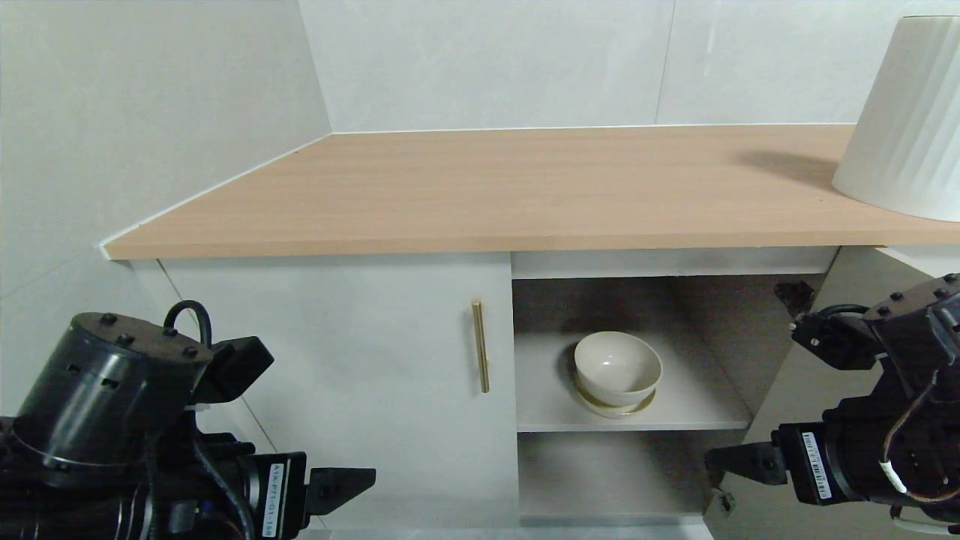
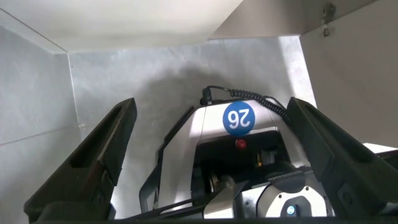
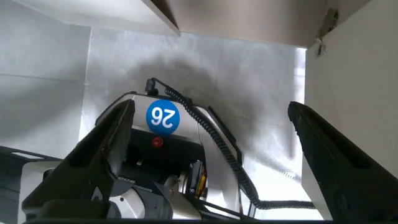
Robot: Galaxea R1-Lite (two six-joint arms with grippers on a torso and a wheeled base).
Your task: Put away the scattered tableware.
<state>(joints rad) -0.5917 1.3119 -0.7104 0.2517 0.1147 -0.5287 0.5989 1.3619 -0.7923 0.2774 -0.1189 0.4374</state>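
The left gripper (image 2: 212, 106) is held low in front of the closed left door (image 1: 337, 360) of the cabinet, its fingers spread apart with nothing between them. The right gripper (image 3: 211, 109) is likewise spread and unladen, and is seen low at the right, just beside the open right door (image 1: 780, 397).

The bowl (image 1: 617, 367) is found up and ahead of both grippers, inside the open right compartment. It is set upright, mouth upward, on a small plate (image 1: 611, 409) that rests on the upper shelf (image 1: 697, 397). Being round, it offers no long axis to line up with. It lies toward the right of the cabinet, so the right arm is judged the nearer.

As bowl and plate are already stacked inside, the storing is judged nearly done. Shutting the open door is judged the likely remaining step, and that door is best reached by the right arm.

A white lampshade (image 1: 907, 120) is seen on the wooden countertop (image 1: 487, 195).
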